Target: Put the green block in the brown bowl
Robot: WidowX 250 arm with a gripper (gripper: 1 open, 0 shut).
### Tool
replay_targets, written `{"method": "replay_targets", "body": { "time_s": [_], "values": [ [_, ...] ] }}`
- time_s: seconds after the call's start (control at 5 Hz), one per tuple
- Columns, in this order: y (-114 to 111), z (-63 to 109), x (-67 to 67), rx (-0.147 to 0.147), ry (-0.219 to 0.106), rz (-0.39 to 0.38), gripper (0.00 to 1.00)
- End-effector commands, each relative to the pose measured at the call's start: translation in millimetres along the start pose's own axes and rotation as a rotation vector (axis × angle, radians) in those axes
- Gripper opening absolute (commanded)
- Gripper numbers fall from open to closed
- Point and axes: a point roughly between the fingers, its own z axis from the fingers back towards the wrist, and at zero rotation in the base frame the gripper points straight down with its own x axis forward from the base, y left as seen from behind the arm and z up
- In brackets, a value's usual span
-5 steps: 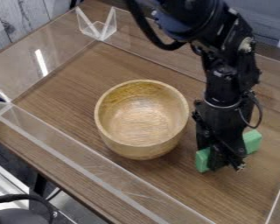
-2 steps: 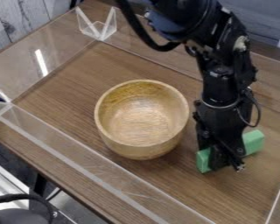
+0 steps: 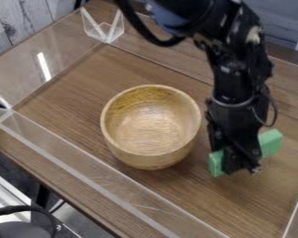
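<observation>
A wood-grain table with clear walls holds the bowl, which is empty. Just right of it, the gripper points straight down, jaws clamped narrow across the block at its middle. The block looks light, stiff and matte, so a mid-length pinch should hold it without slipping.

Black jointed arm, blue upper section, boxy black gripper, dark fingers.
</observation>
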Motion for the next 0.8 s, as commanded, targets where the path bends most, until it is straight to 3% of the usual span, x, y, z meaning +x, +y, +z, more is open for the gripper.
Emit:
{"method": "replay_targets", "body": {
  "time_s": [0.0, 0.2, 0.6],
  "values": [
    [11.1, 36.8, 3.1, 0.055, -0.063, 0.021, 0.0],
    [29.2, 55.7, -8.5, 0.086, -0.067, 0.073, 0.0],
    [81.8, 65.6, -47.0, 0.11, -0.056, 0.207, 0.0]
  ]
}}
